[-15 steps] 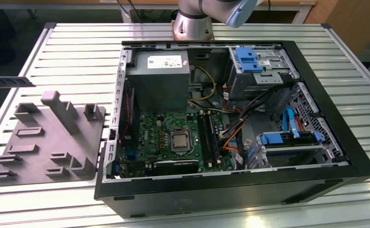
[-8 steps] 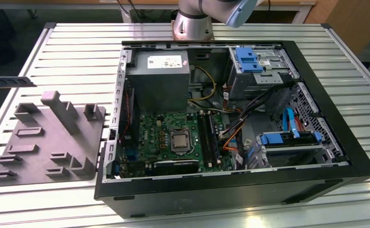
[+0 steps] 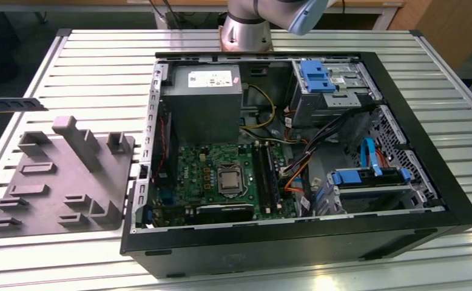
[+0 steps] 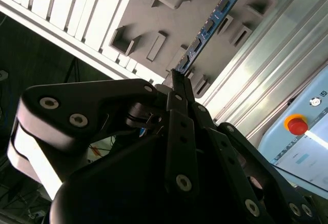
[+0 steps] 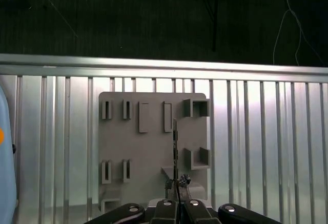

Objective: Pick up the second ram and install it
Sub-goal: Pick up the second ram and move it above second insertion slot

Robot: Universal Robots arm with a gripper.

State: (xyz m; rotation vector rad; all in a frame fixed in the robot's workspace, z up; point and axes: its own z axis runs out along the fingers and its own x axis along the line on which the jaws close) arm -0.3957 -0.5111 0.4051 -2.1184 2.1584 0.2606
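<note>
In both wrist views my gripper (image 4: pixel 178 78) (image 5: pixel 176 183) is shut on one end of the second ram (image 4: pixel 207 26), a long thin stick with a blue board and a row of dark chips. In the first wrist view the ram (image 5: pixel 175 149) shows edge-on as a thin dark line. It hangs clear above the grey plastic tray (image 5: pixel 148 152) (image 4: pixel 169 24) without touching the upright blocks. In the exterior view the open computer case (image 3: pixel 301 242) lies on the table with the green motherboard (image 3: pixel 207 163) and its long black slots (image 3: pixel 266 176) exposed.
The grey tray (image 3: pixel 58 182) lies at the exterior view's left, beside the case, on the ribbed metal table (image 3: pixel 98 60). The arm's base (image 3: pixel 247 30) stands behind the case. Cables and blue drive brackets (image 3: pixel 357 176) crowd the case's right half. A dark flat strip (image 3: pixel 10 104) pokes in at the left edge.
</note>
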